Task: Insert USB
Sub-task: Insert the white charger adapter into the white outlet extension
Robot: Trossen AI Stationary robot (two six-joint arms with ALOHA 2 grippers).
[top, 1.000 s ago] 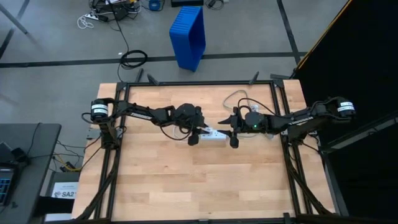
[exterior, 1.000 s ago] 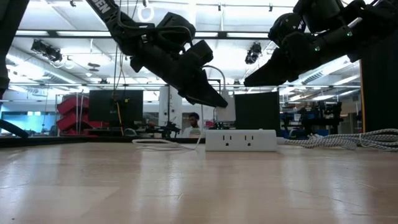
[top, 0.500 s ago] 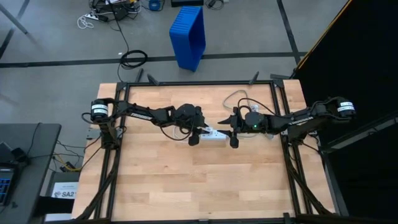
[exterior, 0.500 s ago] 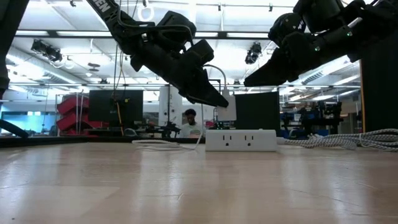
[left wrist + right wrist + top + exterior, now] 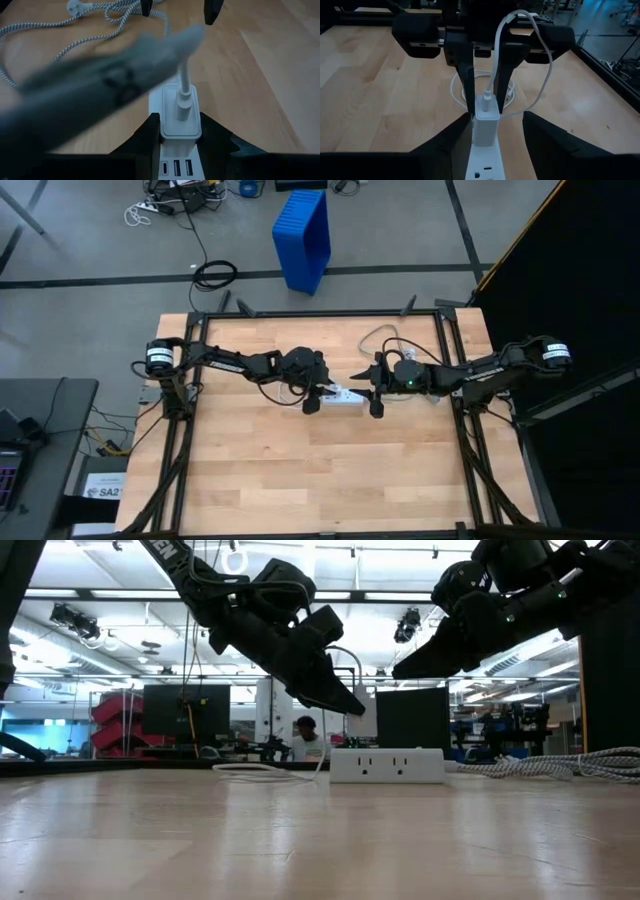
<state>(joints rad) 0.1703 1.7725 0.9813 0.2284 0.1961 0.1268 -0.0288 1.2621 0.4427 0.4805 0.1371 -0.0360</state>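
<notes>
A white power strip (image 5: 346, 396) lies at the table's middle; its end with small ports (image 5: 176, 168) faces my left gripper. Over that left end is a white block (image 5: 485, 128), and my left gripper (image 5: 326, 391) is shut on it. The USB cable's plug (image 5: 485, 104) sticks into the block's top. The thin cable (image 5: 546, 75) arcs up and drops to loose loops (image 5: 258, 771) on the wood. My right gripper (image 5: 400, 671) hangs open above the strip, touching nothing. My left gripper pinches the white block's two opposite sides (image 5: 166, 129) between its two fingers (image 5: 468, 92). The fingers slant down from the table's left. The block stands upright, plug and cable on top. Whether its underside touches the strip cannot be told.
The strip's thick braided grey cord (image 5: 75, 22) snakes over the wood to the right (image 5: 560, 766). Black frame rails (image 5: 320, 313) edge the table. The near half of the wooden top (image 5: 320, 470) is bare.
</notes>
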